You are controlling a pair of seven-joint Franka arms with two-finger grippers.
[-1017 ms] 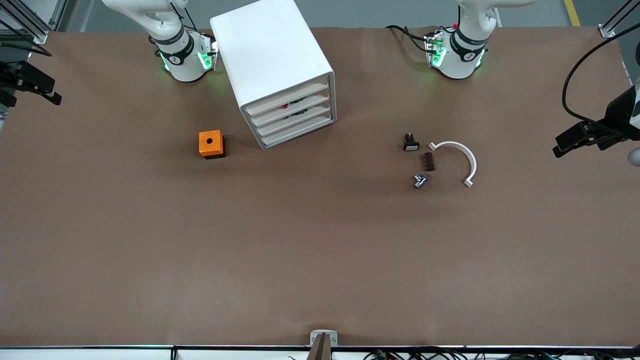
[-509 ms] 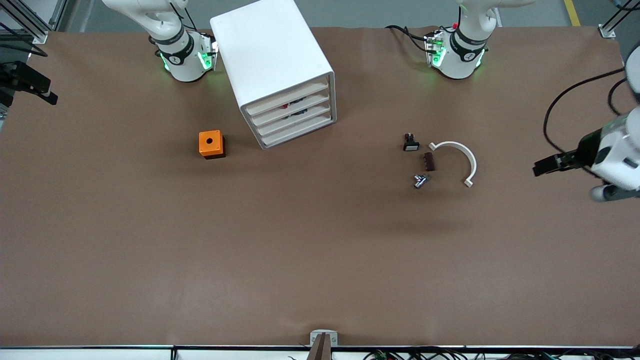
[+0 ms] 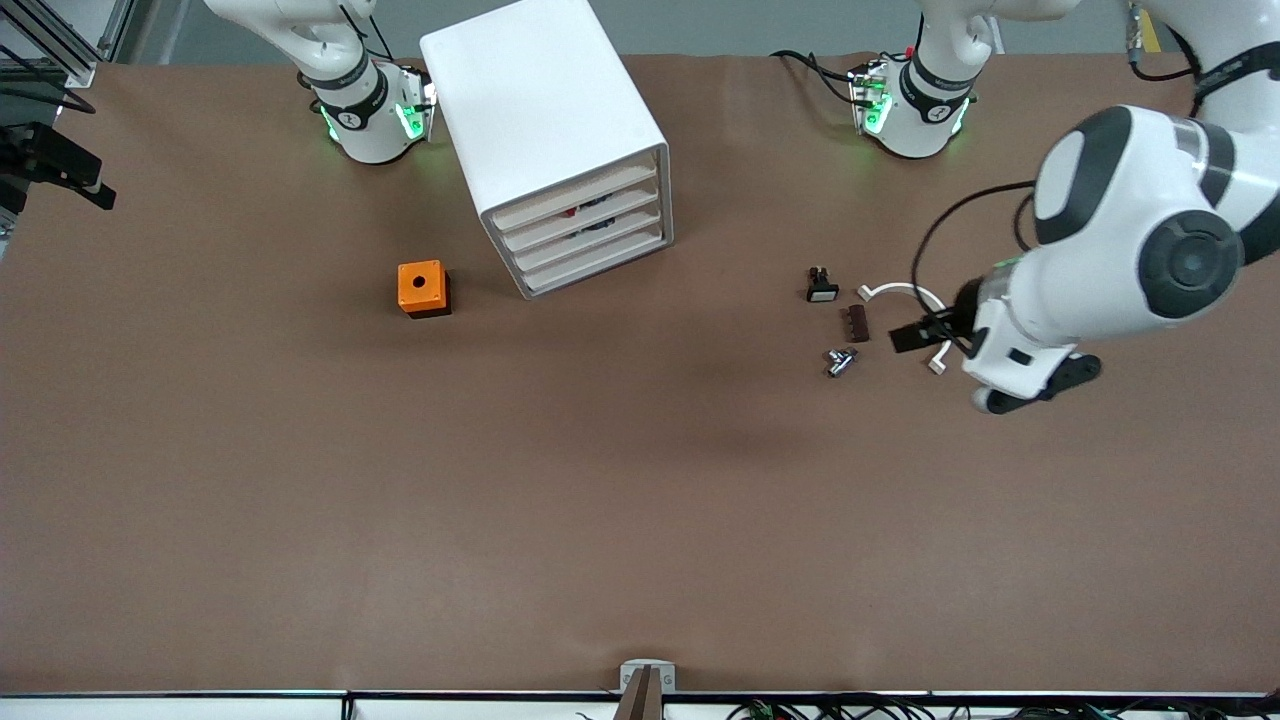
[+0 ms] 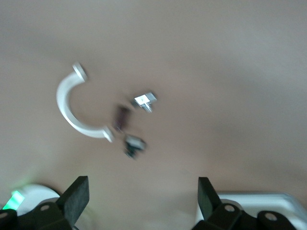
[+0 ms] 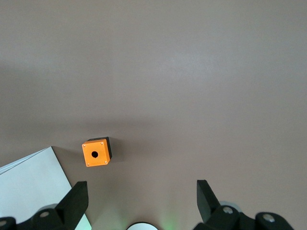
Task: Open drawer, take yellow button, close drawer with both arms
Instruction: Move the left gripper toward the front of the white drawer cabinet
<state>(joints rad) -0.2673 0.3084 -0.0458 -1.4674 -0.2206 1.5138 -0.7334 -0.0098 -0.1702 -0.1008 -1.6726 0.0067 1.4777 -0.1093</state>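
Over brown table, left claw gapes wide, empty.

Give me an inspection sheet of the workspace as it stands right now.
Surface: brown table, bare toward the front camera.
Job's things: white drawer cabinet, all drawers shut; button not seen.
Clutter: orange box beside the cabinet; black part with white face, dark brown block, small metal part and white curved bracket toward the left arm's end.
Grippers: left tool open, over the bracket; right tool open, at the right arm's end, holding nothing.
Cables: black cable on the left arm.
Surroundings: grey floor and metal frame beyond the table.
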